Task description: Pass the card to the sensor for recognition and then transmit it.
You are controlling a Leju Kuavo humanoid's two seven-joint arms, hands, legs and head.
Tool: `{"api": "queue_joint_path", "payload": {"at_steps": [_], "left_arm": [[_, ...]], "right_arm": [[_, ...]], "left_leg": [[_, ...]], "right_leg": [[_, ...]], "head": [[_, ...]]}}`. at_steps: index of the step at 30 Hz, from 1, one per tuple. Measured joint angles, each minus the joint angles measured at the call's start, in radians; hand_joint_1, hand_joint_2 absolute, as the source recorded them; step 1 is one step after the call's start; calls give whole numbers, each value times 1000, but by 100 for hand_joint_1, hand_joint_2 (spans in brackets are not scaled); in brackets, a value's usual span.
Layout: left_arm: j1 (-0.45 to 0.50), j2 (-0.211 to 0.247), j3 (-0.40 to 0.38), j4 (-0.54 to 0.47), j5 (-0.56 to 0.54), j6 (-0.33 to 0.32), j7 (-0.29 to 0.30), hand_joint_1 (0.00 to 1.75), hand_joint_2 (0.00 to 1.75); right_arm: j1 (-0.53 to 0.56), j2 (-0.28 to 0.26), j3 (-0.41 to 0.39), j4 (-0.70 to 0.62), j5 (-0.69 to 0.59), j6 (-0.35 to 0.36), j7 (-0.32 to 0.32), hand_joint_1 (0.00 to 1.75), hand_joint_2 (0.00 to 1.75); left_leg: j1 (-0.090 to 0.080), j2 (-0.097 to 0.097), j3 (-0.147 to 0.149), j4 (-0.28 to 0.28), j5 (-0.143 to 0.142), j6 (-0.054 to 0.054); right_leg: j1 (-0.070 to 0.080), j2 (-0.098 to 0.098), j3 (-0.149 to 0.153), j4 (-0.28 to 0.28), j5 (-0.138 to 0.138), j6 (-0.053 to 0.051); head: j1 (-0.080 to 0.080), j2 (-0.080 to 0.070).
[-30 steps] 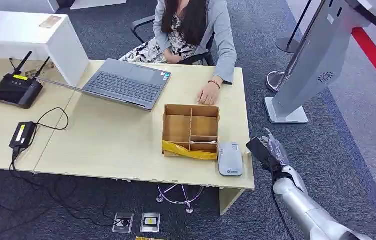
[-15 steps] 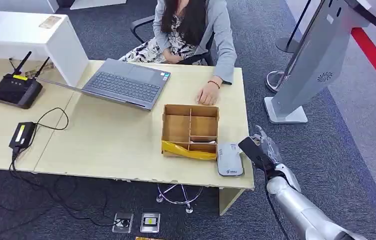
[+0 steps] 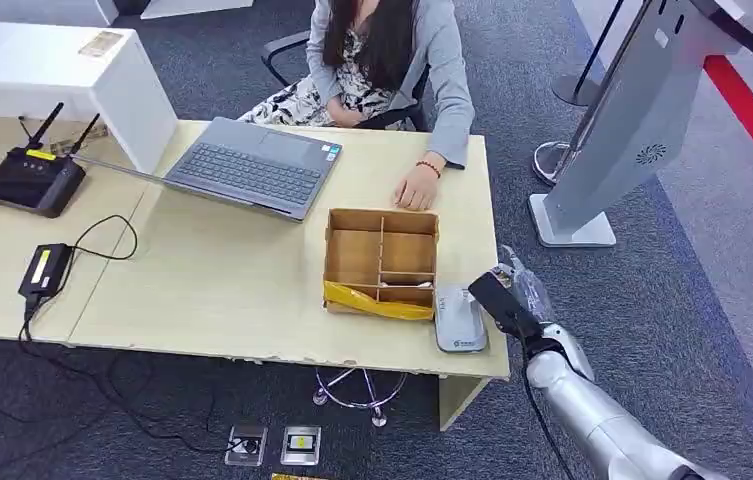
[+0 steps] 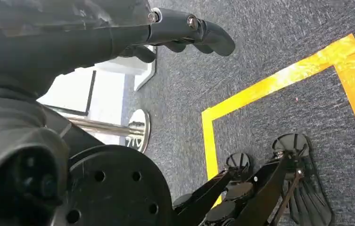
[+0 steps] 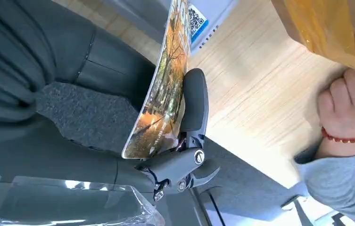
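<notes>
From the head view, the right hand point(image 3: 512, 300) reaches in over the right-hand end of the wooden desk point(image 3: 222, 280), its silver forearm rising from the lower right. It holds a card point(image 3: 497, 303) right above the near right corner of the desk. Just beside it lies the grey card reader point(image 3: 459, 318), flat on the desk, touching the right side of a partitioned cardboard box point(image 3: 382, 260) with yellow tape along its near edge. A person point(image 3: 392, 60) in a grey jacket sits across the desk, one hand point(image 3: 416, 187) resting on the desktop just beyond the box. An open laptop point(image 3: 252, 165) lies to the left of that, a black router point(image 3: 32, 178) and a small black adapter point(image 3: 44, 268) further left. A grey kiosk stand point(image 3: 622, 120) rises from the carpet to the right.

In the left wrist view, the left hand point(image 4: 185, 35) hangs over grey carpet marked with yellow tape point(image 4: 279, 80); its dark fingers are open with nothing between them.

The right wrist view shows the card point(image 5: 166, 89) edge-on, its printed face glossy and slightly bowed, pinched between the thick grey thumb point(image 5: 193, 106) and the fingers behind it. The card reader's point(image 5: 203, 19) labelled end lies just past the card tip, and the person's hand point(image 5: 345, 110), with a red bead bracelet, rests on the desk near the taped box.
</notes>
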Motion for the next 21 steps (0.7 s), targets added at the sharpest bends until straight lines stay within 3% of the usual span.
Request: {"api": "queue_joint_path", "payload": {"at_steps": [21], "left_arm": [[-13, -8, 7, 0, -36, 0, 22, 0, 0]], "right_arm": [[21, 0, 0, -1, -12, 8, 0, 175, 175]], "left_leg": [[0, 0, 1, 0, 0, 0]], "right_leg": [[0, 0, 1, 0, 0, 0]], "head": [[0, 0]]}}
